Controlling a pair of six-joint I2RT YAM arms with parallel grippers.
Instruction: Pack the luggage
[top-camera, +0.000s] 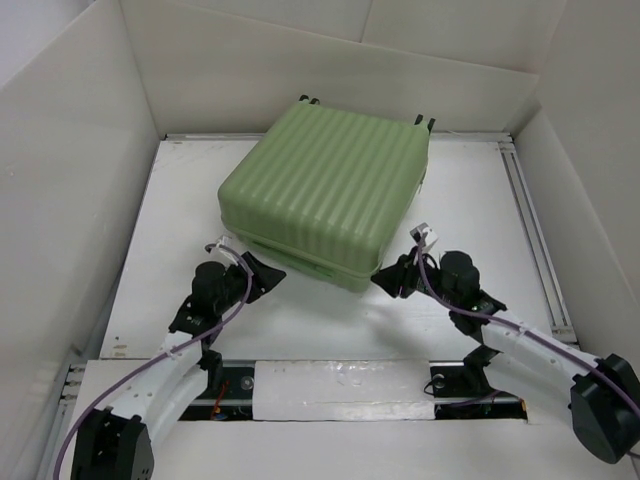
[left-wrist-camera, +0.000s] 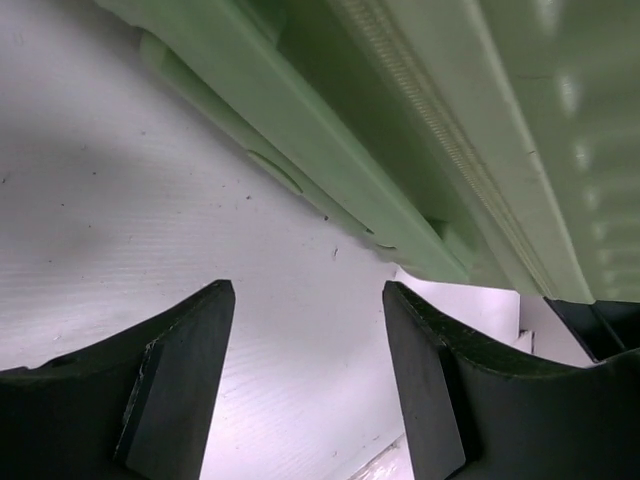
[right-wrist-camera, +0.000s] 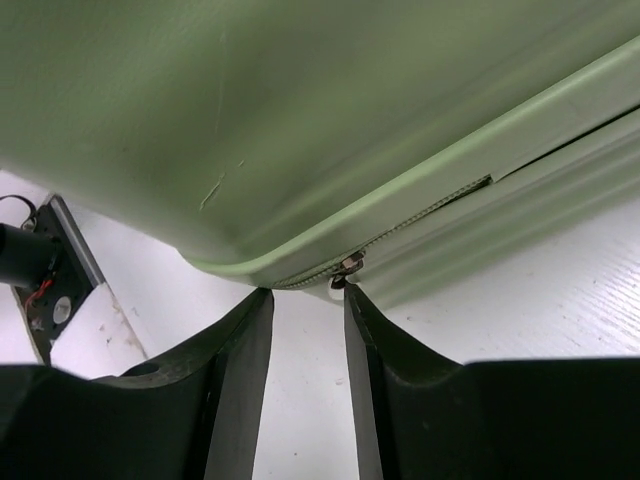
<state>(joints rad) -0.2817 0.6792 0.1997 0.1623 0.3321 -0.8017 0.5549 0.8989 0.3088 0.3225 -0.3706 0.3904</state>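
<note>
The luggage, a pale green ribbed hard-shell suitcase, lies closed on the white table, wheels at its far edge. My left gripper is open just off its near left edge; the left wrist view shows the shell's seam above my fingers with nothing between them. My right gripper is open at the near right corner. In the right wrist view its fingertips sit right under the zipper, with the metal zipper pull just above the right fingertip. The lining is hidden.
White walls enclose the table on three sides. A metal rail runs along the right edge. The left arm's base shows at the left of the right wrist view.
</note>
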